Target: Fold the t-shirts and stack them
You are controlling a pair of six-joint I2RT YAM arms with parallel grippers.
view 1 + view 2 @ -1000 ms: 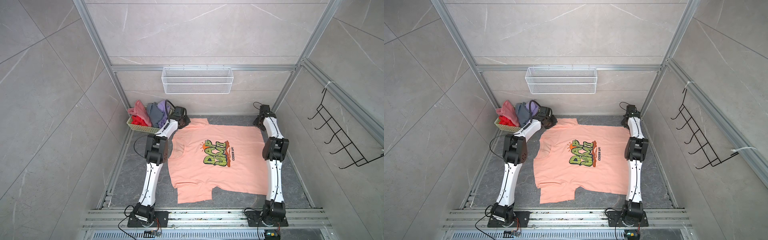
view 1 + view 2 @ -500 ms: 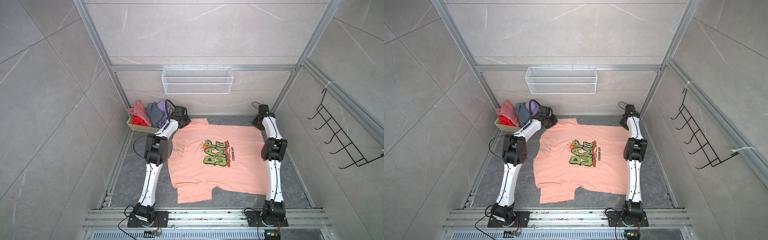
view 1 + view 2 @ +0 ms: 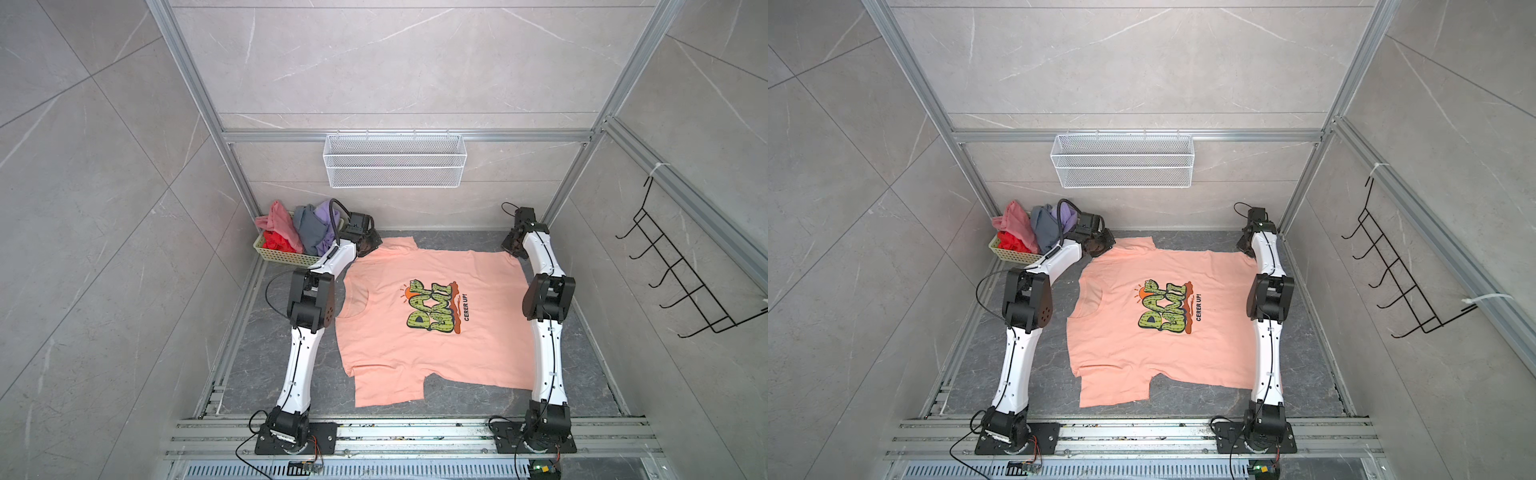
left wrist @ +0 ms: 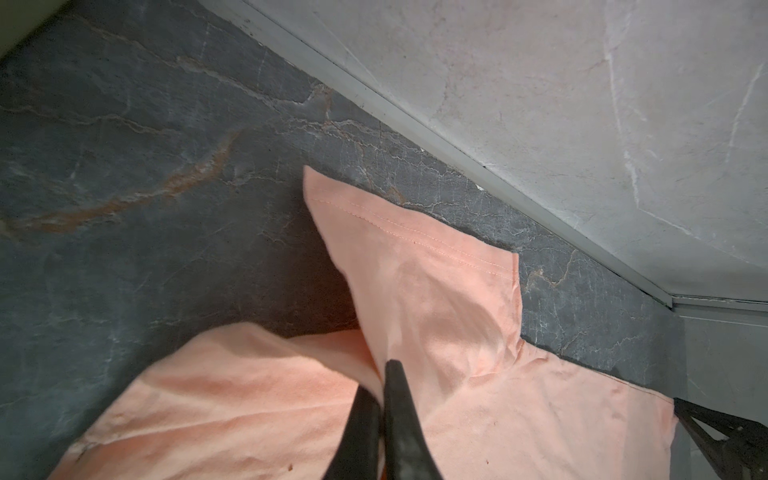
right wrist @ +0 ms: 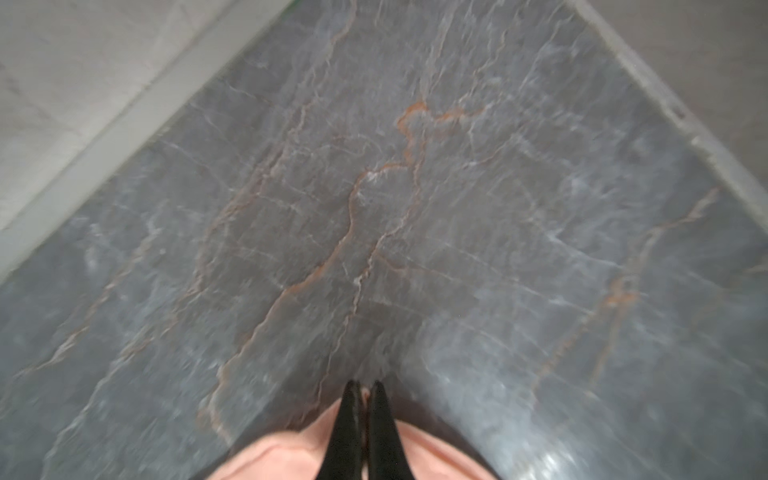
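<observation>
Both top views: peach-orange t-shirt (image 3: 395, 357) lies spread flat, graphic up, on the dark bench (image 3: 253, 374) between the arms. At the shirt's far left sleeve, the left claw (image 4: 380, 380) is pinched tight on cloth. At its far right corner, the right claw (image 5: 365, 386) is closed on a sliver of hem. Beyond the shirt's far left corner: basket (image 3: 282, 257) heaped with pink t-shirt (image 3: 278, 218), red t-shirt (image 3: 275, 242), grey t-shirt (image 3: 309, 230), lavender t-shirt (image 3: 326, 215).

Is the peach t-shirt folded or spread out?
Spread out: the peach t-shirt lies open on the floor, graphic up. The left end effector and right end effector pinch its far edge.
</observation>
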